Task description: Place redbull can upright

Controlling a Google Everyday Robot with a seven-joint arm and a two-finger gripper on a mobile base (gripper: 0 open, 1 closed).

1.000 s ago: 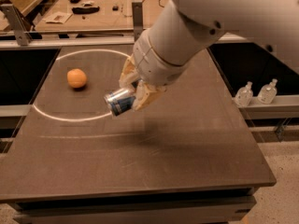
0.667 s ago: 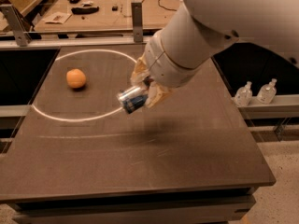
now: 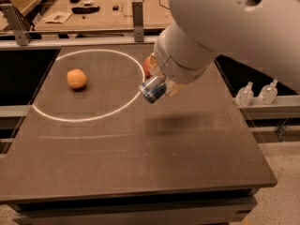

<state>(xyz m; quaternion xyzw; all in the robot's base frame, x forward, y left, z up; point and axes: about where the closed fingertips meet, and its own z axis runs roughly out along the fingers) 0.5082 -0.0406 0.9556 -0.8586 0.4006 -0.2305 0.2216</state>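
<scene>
The redbull can (image 3: pixel 152 89), blue and silver, is held tilted in the air above the dark table (image 3: pixel 140 144), its end facing down and left. My gripper (image 3: pixel 161 82) is shut on the can, at the end of the large white arm (image 3: pixel 225 27) that comes in from the upper right. The can's shadow lies on the table below and to the right. The arm hides most of the gripper.
An orange fruit (image 3: pixel 76 78) lies inside a white circle (image 3: pixel 49 114) marked on the table's left half. A reddish fruit (image 3: pixel 146 65) shows partly behind the gripper. Two small clear bottles (image 3: pixel 257 93) stand on a ledge to the right. A workbench with clutter stands behind.
The arm has moved right and slightly up with the can in it. The can stays tilted. The orange fruit has not moved.
</scene>
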